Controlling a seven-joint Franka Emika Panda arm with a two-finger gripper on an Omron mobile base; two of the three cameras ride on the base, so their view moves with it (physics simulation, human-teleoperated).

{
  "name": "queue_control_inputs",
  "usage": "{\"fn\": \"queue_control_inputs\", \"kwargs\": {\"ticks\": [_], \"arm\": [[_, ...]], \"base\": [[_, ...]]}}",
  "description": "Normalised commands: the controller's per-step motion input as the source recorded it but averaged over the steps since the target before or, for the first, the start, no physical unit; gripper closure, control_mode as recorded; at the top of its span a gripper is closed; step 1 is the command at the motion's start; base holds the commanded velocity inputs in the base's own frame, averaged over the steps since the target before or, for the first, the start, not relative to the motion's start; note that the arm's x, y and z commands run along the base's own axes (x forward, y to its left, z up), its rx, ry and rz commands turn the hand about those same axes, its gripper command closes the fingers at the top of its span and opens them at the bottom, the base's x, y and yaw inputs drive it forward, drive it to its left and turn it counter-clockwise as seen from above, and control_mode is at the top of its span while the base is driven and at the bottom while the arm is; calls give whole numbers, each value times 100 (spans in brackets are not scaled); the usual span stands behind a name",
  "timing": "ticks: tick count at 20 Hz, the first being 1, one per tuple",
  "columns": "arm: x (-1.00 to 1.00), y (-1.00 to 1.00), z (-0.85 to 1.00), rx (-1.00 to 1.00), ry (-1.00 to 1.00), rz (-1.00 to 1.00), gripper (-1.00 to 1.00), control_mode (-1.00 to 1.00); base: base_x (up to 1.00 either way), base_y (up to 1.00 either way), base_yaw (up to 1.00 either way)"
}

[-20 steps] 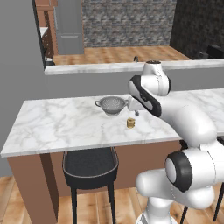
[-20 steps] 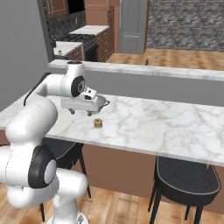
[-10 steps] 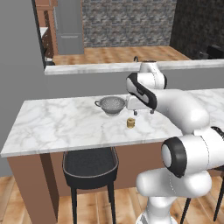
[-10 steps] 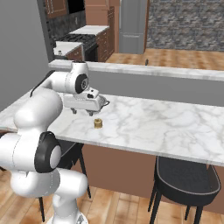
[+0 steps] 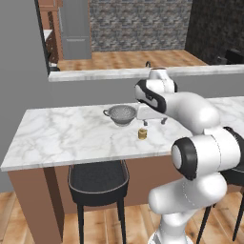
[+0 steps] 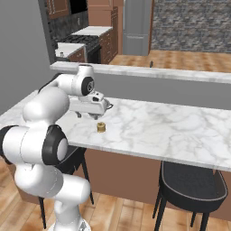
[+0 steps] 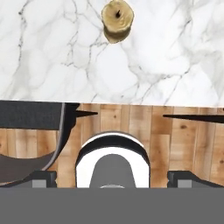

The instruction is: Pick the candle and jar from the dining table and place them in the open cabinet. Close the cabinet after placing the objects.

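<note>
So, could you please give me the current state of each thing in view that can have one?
candle: upright on the dining table, not held, unlit.
colander: upright on the table, beside the candle, apart from it.
gripper: open, above the table near the candle, holding nothing.
stool: tucked under the table edge.

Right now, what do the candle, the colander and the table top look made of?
Candle: matte yellow-gold wax, by its dark wick. Colander: grey metal, probably steel, with a shiny rim and a perforated bowl. Table top: polished white marble or a look-alike, grey-veined.
</note>
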Motion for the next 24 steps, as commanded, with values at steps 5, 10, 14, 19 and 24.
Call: {"fn": "queue_control_inputs", "kwargs": {"ticks": [5, 10, 14, 19, 24], "arm": [[15, 0, -23, 0, 0, 0, -100, -100], [0, 0, -35, 0, -3, 0, -100, -100], [0, 0, -36, 0, -12, 0, -100, -100], [0, 0, -33, 0, -12, 0, -100, -100], [0, 0, -24, 0, -11, 0, -100, -100]], "base": [[0, 0, 0], [0, 0, 0], [0, 0, 0], [0, 0, 0], [0, 0, 0]]}}
